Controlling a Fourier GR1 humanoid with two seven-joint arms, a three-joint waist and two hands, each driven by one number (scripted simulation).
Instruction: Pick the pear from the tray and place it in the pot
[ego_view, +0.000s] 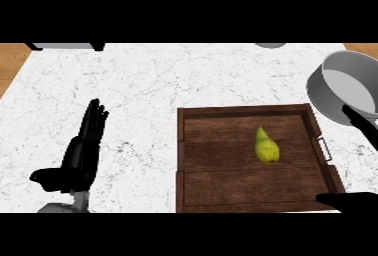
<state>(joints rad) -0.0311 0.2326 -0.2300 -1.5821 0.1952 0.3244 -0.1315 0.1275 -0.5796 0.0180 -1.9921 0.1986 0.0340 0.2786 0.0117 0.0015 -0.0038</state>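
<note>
Lying in the tray, the pear sits clear of both spread-fingered hands, pot beside.

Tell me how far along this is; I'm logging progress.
Nothing is done yet: the pear lies in the tray, untouched. The right hand shows at the tray's lower right corner, holding nothing; the left hand rests open. Grasping, lifting and placing it in the pot remain.

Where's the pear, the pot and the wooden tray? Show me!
pear (266, 147): head view, on its yellow-green belly.
pot (330, 102): head view, on its grey outer wall.
wooden tray (244, 111): head view, on its far rim.
</note>
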